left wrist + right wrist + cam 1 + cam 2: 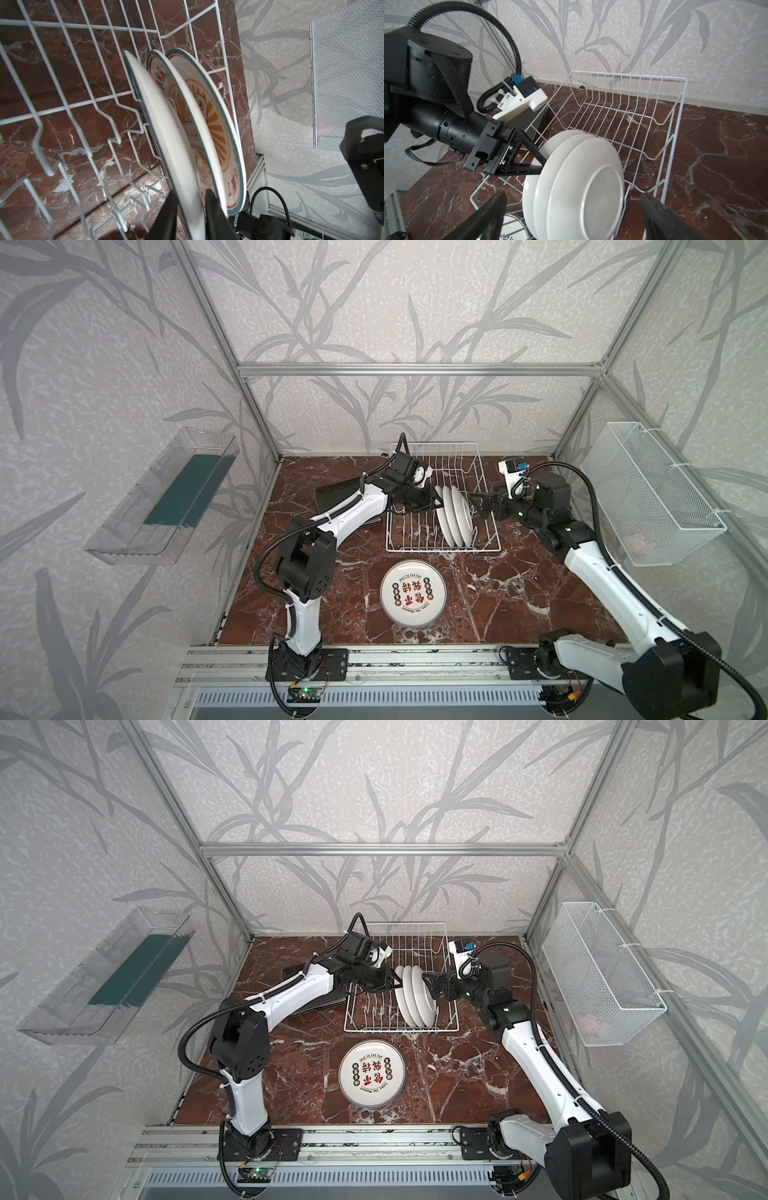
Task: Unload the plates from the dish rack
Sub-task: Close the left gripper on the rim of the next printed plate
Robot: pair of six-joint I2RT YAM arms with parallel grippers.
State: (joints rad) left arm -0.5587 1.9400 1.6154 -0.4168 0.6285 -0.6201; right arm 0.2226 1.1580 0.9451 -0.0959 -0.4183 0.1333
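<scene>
Rack [415,550] [374,1030] is set at the far middle of the table [519,593]. Three round plates [455,514] [415,994] [581,182] stand on edge, close together, in its near right part, with their white backs turned to the right. Left gripper [436,499] [392,982] [192,209] [544,166] is reached in from the left and is seen closing on the upper rim of the leftmost plate [441,514] [162,116] [527,187], one finger on each side of the rim. Orange sunburst faces are seen on the two plates behind it in the left wrist view. Right gripper [477,506] [428,986] is held just right of the three plates, its fingers [492,216] spread wide, nothing between them. A fourth round plate, called flat plate [414,592] [372,1073], lies face up on the table just near of the rack, apart from it. A dark stack of square plates [332,493] [320,1006] lies left of the rack, partly hidden under the left arm
</scene>
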